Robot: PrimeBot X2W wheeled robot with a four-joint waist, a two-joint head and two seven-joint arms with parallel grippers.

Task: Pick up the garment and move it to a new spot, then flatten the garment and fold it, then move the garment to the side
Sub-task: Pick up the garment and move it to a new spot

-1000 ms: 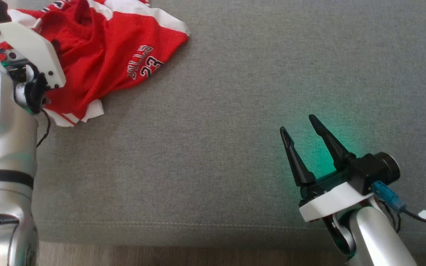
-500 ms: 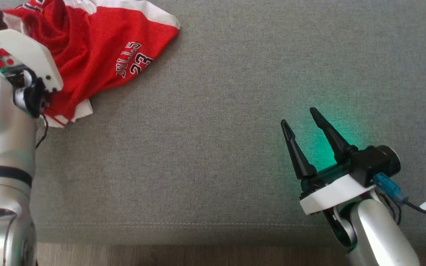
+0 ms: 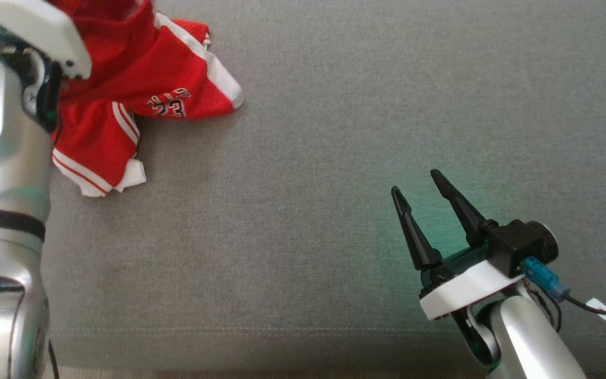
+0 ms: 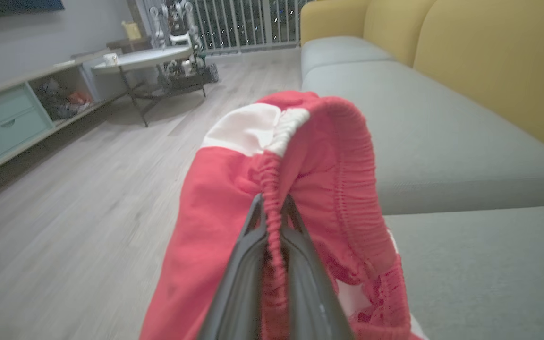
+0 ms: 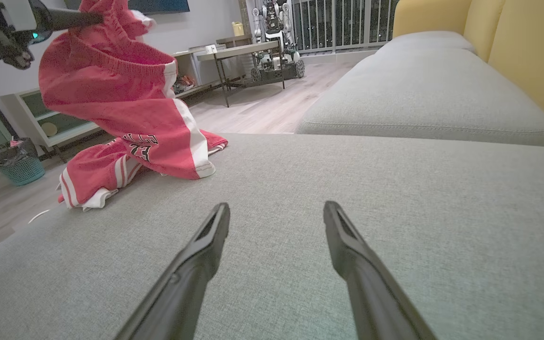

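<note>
Over the sofa's [image 3: 334, 105] left edge, clamping the garment [image 4: 310, 156] tight in the left end effector [image 4: 272, 200]. Holding the right end effector [image 3: 413, 181] open, empty, near the front edge.

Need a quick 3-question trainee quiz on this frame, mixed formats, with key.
1. True or false: the left claw is shut on the elastic waistband of the red mesh shorts with white stripes.
2. The right claw is: A) open and empty; B) gripping the shorts; C) shut.
3. What does the shorts' lower leg rest on?
Key: 1 true; 2 A; 3 the grey fabric sofa cushion.
</note>
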